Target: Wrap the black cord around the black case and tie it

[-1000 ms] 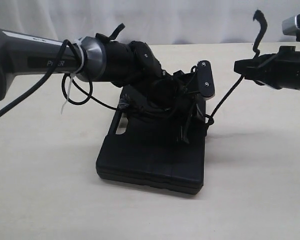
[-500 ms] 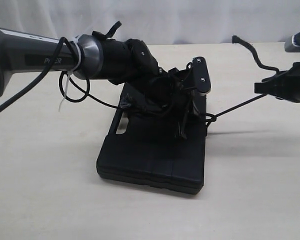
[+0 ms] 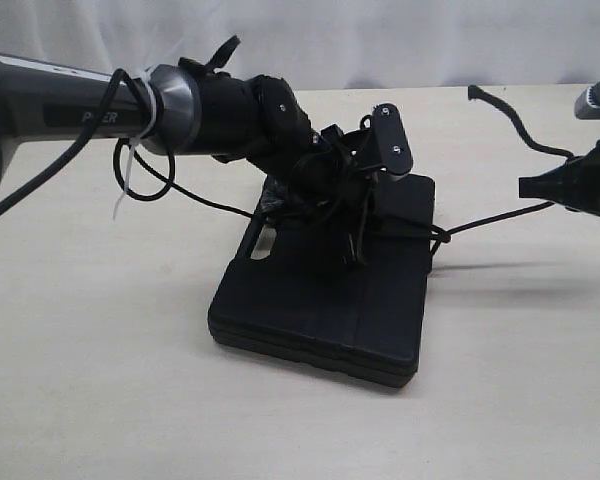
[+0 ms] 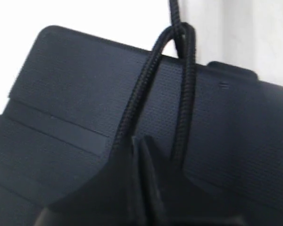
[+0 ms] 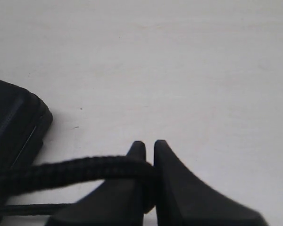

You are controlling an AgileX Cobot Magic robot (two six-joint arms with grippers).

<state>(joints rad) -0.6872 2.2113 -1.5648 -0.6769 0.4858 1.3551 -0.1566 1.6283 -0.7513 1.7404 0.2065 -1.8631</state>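
The left arm reaches in from the upper left, its wrist bent down over the black case (image 3: 325, 300) lying at centre frame. The left gripper (image 3: 354, 250) is clenched on the black cord (image 3: 485, 221). At the right edge, the right gripper (image 3: 528, 187) pinches the cord, which runs taut from the case's right side.

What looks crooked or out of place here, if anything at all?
Nothing is spilled or broken. The black case lies at a slant to the table's far edge, and the black cord runs taut from its side to the shut right gripper, with the cord's loose end sticking up in the air.
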